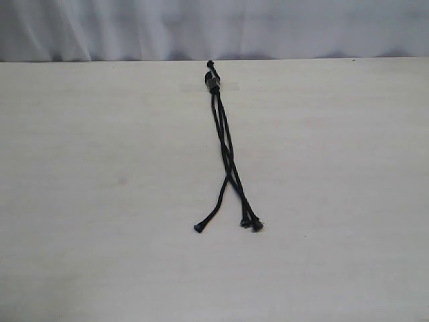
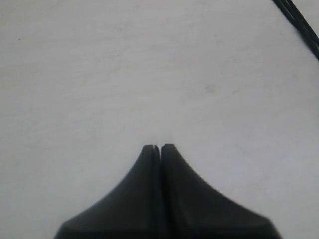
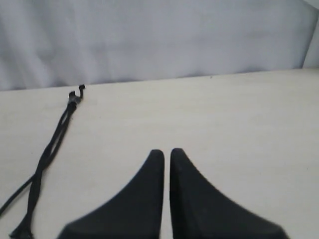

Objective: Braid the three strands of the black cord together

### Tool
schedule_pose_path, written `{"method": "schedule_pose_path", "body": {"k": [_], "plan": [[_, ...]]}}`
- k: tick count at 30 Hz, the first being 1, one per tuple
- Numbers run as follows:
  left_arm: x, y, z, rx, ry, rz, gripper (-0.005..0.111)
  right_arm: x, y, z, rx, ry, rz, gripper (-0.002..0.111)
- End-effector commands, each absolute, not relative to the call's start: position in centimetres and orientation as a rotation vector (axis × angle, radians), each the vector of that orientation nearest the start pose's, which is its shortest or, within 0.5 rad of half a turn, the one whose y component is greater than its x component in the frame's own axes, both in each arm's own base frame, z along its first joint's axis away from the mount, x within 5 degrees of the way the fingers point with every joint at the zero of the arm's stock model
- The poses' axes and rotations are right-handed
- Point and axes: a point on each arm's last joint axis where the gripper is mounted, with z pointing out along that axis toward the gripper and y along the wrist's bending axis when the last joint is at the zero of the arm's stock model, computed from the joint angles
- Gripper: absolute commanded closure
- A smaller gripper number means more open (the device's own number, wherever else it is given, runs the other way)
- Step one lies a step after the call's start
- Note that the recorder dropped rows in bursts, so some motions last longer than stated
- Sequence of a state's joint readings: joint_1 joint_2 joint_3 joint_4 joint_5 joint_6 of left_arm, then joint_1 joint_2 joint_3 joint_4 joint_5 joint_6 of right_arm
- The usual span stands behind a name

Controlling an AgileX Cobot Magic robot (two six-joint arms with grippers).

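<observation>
Starting at the left gripper (image 2: 158,148): its two black fingers are pressed together along their whole length, with only a hairline seam at the tips, and they hold nothing. It hangs over bare worktop (image 2: 99,74).

The right gripper (image 3: 167,152) is closed down to a very thin slit between its fingers and is also empty. It hangs over the worktop, apart from the black cord (image 3: 50,147), facing the far edge. Neither gripper shows in the exterior view.

The black cord (image 1: 224,144) lies flat on the worktop, roughly midway between the left and right edges. Its knot (image 1: 213,81) sits just short of the far edge. From the knot, the three strands (image 1: 219,121) run close together toward the near edge and cross one another about two thirds of the way down. Past the crossing they part. One strand (image 1: 216,208) bends toward the left edge and ends alone. The other two strands (image 1: 242,201) lie side by side, and their flared tips (image 1: 252,225) rest just beside each other. The strands are only loosely crossed, with no tight braid visible.

A pale cloth backdrop (image 1: 214,27) hangs behind the far edge.
</observation>
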State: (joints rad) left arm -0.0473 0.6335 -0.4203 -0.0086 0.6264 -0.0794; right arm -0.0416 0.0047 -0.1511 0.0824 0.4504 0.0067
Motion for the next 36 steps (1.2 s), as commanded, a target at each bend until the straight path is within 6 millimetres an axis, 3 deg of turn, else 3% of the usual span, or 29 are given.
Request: {"method": "schedule_pose_path", "body": {"k": [1,6,26,28,32,36], "plan": [[11.3,-0.6,24.8,-0.053,2.316,-0.078,0.107,5.0,0.0,19.6,0.102,1.836,0.048,0.104],[11.3,-0.6,24.8,-0.053,2.316,-0.078,0.107,5.3,0.0,17.9,0.106,1.859,0.047,0.104],[11.3,-0.5,24.8,-0.046,2.314,-0.071,0.107,5.3,0.0,18.1,0.107,1.836,0.047,0.104],[10.9,-0.1,25.0,-0.012,2.292,-0.004,0.107,5.3,0.0,18.1,0.107,1.836,0.047,0.104],[9.3,0.7,24.6,-0.123,2.19,0.032,0.107,5.3,0.0,18.1,0.102,1.837,0.051,0.104],[7.3,1.4,22.9,-0.148,2.065,0.133,0.107,5.3,0.0,18.1,0.102,1.837,0.051,0.104]]}}
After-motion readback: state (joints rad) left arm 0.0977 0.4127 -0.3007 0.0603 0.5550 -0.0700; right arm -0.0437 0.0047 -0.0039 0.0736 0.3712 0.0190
